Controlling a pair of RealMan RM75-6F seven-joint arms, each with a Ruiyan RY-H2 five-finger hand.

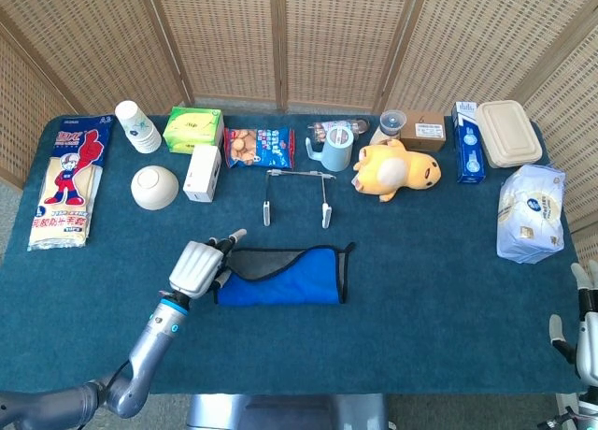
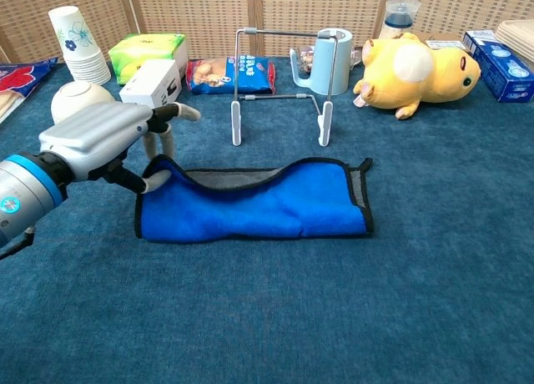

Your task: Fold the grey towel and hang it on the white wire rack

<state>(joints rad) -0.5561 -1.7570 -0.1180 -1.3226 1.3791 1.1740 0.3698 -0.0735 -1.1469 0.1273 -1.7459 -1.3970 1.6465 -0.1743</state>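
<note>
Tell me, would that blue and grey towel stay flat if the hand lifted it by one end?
Probably not. The towel already sags and ripples where the left hand pinches its corner, so it looks floppy. It would likely droop and unfold. Being thin cloth, it seems light, and the carpet-like table cover may drag on it.

On the table (image 1: 420, 290) lie one towel (image 1: 285, 279), one white wire rack (image 1: 297, 194), one yellow plush toy (image 1: 394, 169), one light blue mug (image 1: 334, 148), one white bowl (image 1: 154, 187) and one stack of paper cups (image 1: 137, 126). There are two bags, a large one (image 1: 65, 179) of rubber gloves at the left edge and a small blue one (image 1: 259, 147) of snacks near the back edge, plus five boxes: green (image 1: 192, 129), white (image 1: 202, 172), brown (image 1: 422, 128), blue (image 1: 467, 140) and a beige lidded container (image 1: 509, 133) by the back right corner. One pack of tissues (image 1: 530, 211) sits at the right edge and one lidded jar (image 1: 392, 123) at the back, and two robot hands show, the left hand (image 1: 196, 267) and the right hand (image 1: 581, 322).
</note>
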